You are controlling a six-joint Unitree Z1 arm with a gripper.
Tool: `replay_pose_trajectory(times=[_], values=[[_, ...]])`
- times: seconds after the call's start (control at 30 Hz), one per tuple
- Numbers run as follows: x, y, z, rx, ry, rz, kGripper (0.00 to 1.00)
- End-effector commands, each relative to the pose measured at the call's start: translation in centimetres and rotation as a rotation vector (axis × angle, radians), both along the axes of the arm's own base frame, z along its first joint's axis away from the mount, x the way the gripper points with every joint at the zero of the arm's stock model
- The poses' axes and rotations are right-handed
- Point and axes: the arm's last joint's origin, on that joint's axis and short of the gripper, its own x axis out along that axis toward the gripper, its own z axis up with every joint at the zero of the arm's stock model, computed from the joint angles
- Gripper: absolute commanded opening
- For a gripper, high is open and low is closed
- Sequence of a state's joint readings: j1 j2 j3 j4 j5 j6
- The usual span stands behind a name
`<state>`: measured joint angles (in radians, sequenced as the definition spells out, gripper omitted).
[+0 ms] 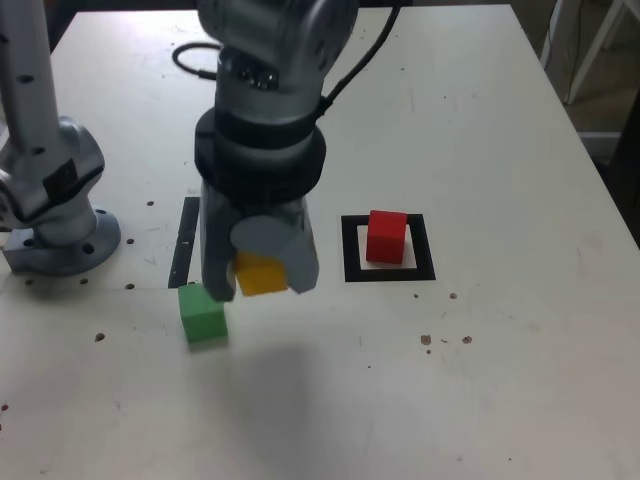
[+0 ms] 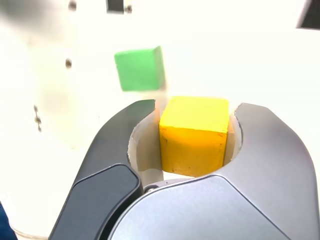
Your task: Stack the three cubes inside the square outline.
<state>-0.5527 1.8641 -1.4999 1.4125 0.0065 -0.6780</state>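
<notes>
1. Claw (image 1: 262, 262) closed on the yellow cube (image 1: 262, 273), just left of centre in the exterior view; one curved finger pressing each side face in the wrist view (image 2: 195, 142), only the width of the block between them.
2. Yellow cube apparently raised off the table (image 1: 500, 120), judging by the soft shadow spread beneath it towards the lower middle of the exterior frame; contact with the surface not fully ruled out from these views.
3. Red cube (image 1: 386, 236) seated in the white centre of the square outline (image 1: 388, 273), right of centre in the exterior view: evidently the base of the stack, so the likely destination for the held block is its top face.
4. Green cube (image 1: 204, 314) loose on the table at the lower left of the claw in the exterior view, just beside the left finger; seen blurred above the yellow block in the wrist view (image 2: 140, 68). Probably last in the order.
5. Narrow black strip (image 1: 184, 243) lying left of the claw, no part of the target.
6. Grey arm base (image 1: 55, 215) bolted at the left edge of the exterior frame.
7. Side-face grip keeping the cube level and its underside free for setting down flat on the red one.
</notes>
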Motion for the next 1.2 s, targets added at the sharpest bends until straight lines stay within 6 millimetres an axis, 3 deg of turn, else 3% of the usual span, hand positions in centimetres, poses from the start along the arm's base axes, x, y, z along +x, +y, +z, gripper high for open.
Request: replay_pose_trajectory(times=[0.0, 0.27, 0.53, 0.87, 1.17], values=[[0.1, 0.5, 0.7, 0.013, -0.017, -0.040, 0.38], [1.0, 1.9, 1.6, 0.058, -0.054, -0.141, 0.31], [3.1, 3.0, 2.2, 0.078, -0.076, -0.280, 0.30], [7.4, 6.8, 2.7, -0.005, 0.026, -0.416, 0.31], [9.2, 9.0, 2.2, -0.016, 0.038, -0.446, 0.34]])
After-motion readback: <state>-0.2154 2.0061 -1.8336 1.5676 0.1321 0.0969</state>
